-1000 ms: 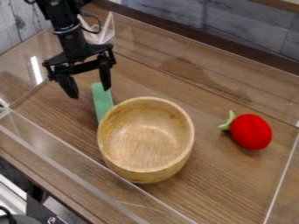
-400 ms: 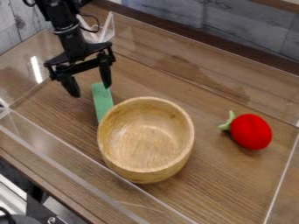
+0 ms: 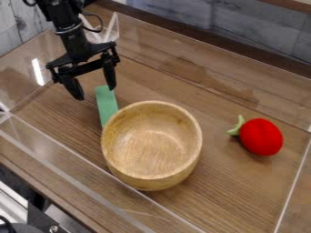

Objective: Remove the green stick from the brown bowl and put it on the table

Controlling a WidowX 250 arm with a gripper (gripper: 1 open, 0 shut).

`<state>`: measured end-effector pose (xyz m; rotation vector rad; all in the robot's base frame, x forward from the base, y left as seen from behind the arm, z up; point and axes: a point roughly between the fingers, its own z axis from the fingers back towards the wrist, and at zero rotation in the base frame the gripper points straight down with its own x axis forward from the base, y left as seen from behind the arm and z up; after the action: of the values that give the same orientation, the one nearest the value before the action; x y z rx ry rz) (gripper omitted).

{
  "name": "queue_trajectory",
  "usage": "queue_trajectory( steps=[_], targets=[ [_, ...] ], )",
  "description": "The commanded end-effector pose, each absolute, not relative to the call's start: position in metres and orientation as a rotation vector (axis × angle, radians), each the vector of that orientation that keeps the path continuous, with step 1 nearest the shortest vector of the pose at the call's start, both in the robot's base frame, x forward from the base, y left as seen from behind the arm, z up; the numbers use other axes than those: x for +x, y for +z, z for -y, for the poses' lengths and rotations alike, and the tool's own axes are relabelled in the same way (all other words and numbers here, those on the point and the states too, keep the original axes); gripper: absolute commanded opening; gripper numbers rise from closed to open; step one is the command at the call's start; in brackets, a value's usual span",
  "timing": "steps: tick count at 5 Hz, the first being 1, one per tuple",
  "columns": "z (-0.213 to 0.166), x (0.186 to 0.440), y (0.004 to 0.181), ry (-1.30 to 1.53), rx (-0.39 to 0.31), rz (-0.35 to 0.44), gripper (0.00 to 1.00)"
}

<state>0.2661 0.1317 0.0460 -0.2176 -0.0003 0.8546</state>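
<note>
The brown wooden bowl point(image 3: 152, 147) is taken as the landmark; it is set upright on the wood-grain tabletop point(image 3: 231, 196), and no contents can be seen in its hollow. The light-green rectangular strip point(image 3: 105, 105) is seen outside the bowl, on the tabletop, at the bowl's upper-left side as viewed. It is stretched lengthwise away from the bowl, and its near end is brought right up to the rim; whether the rim is touched or only passed in front of the strip cannot be told.

The black two-fingered gripper point(image 3: 94, 80) is held farther from the bowl than the strip's near end, above and to the left in the view. Its fingers are spread wide, one to each side of the strip's far end, and nothing is seen clamped between them. Whether the strip is touched by either fingertip cannot be made out.

The red strawberry point(image 3: 260, 137) with a green leaf point(image 3: 237, 126) is placed to the right of the bowl, well apart from it, with the leaf turned toward the bowl's side.
</note>
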Motion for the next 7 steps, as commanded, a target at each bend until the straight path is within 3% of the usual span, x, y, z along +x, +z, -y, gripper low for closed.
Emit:
queue_trajectory(
  steps=[1, 4, 7],
  targets=[
    [-0.142, 0.275, 0.059, 0.864, -0.215, 0.053, 1.00],
    [-0.143, 0.276, 0.060, 0.864, -0.231, 0.065, 1.00],
    [-0.105, 0.307, 0.110, 0.731, -0.287, 0.109, 1.00]
  ],
)
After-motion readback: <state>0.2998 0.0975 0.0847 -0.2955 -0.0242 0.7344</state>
